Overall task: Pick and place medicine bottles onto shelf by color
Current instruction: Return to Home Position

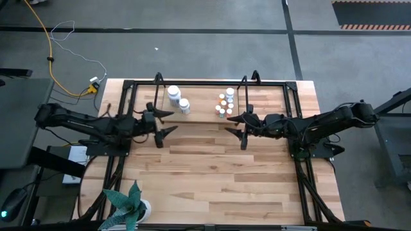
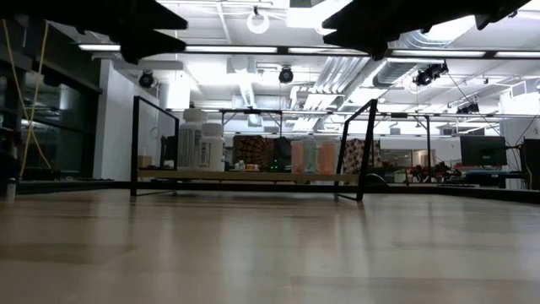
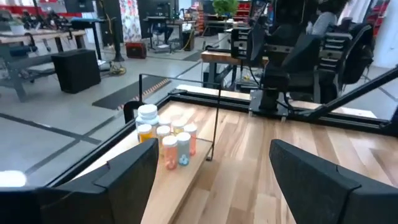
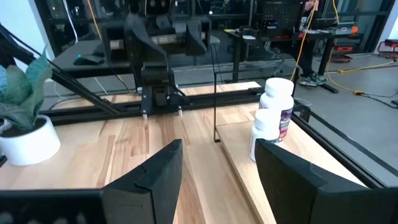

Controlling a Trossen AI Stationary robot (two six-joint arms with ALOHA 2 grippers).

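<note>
The light-wood shelf (image 1: 202,106) with black tube hoops stands at the table's far middle. Two larger white bottles (image 1: 178,101) stand upright on its left part and show in the right wrist view (image 4: 272,118). Several tiny bottles (image 1: 225,104) with white tops, some with orange bodies, stand on its right part and show in the left wrist view (image 3: 166,138). My left gripper (image 1: 168,122) is open and empty above the table, near the shelf's left front. My right gripper (image 1: 232,124) is open and empty near the shelf's right front.
A green spiky plant in a white pot (image 1: 128,206) stands at the table's near left corner. Black frame tubes (image 1: 298,122) run along the table's sides. Bare wood (image 1: 212,173) lies between the shelf and the near edge.
</note>
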